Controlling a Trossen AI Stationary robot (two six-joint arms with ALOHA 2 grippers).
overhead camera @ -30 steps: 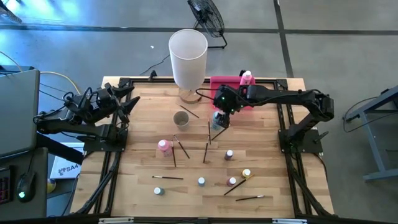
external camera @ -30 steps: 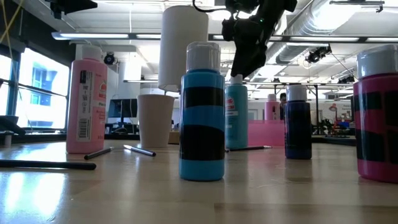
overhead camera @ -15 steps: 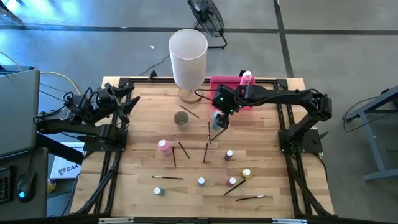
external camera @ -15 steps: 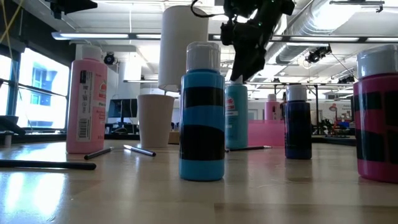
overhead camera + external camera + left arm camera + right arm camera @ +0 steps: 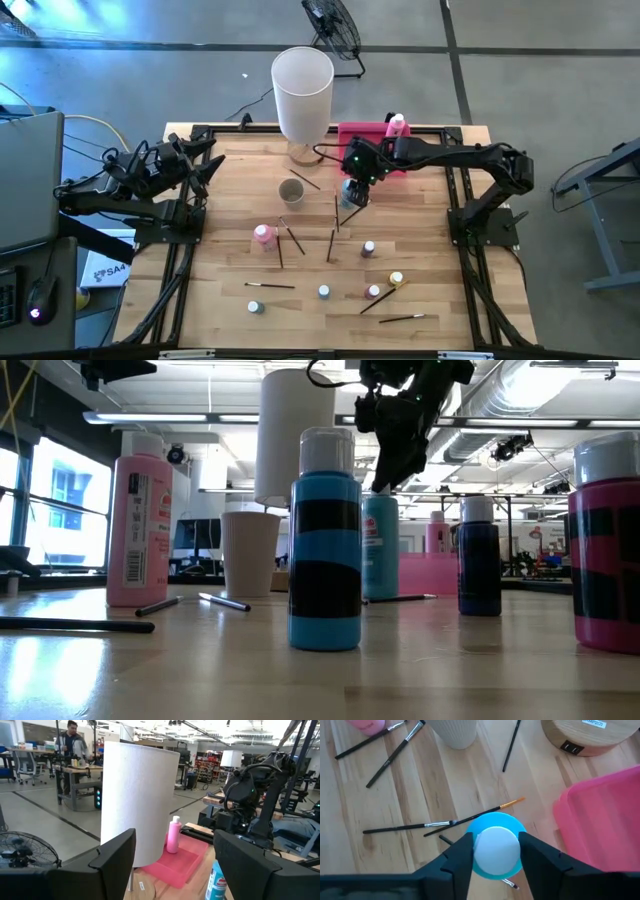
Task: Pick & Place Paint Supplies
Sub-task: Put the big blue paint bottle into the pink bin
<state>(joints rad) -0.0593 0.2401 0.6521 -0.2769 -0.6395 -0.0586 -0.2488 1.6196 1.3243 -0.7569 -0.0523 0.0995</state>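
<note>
High view: wooden table (image 5: 230, 200) filling the middle, dark arm at each side. Tall white cylinder (image 5: 302, 92) upright at the far edge, pink tray (image 5: 365, 132) just beside it with one pink bottle (image 5: 397, 124) standing inside.

Left arm parked at the table's left edge, left gripper (image 5: 205, 168) spread wide, holding nothing, well apart from the supplies.

Right arm stretched across from the right, right gripper (image 5: 351, 192) lowered just in front of the tray, straddling the white cap of the teal bottle (image 5: 497, 847). Very narrow gap at best on either side of that cap; clamped or merely close, cannot tell. Teal bottle upright on the wood, near the tray's corner, two paintbrushes (image 5: 440, 824) lying beside its base.

Small pale cup (image 5: 291, 190) near the middle, to the left of the right gripper. Taller pink bottle on the table (image 5: 264, 234) nearer the front, brushes beside it.

Tiny bottles (image 5: 368, 247) scattered across the front half, two of them close together at the front right, more thin dark brushes (image 5: 270, 286) lying flat among them.
</note>
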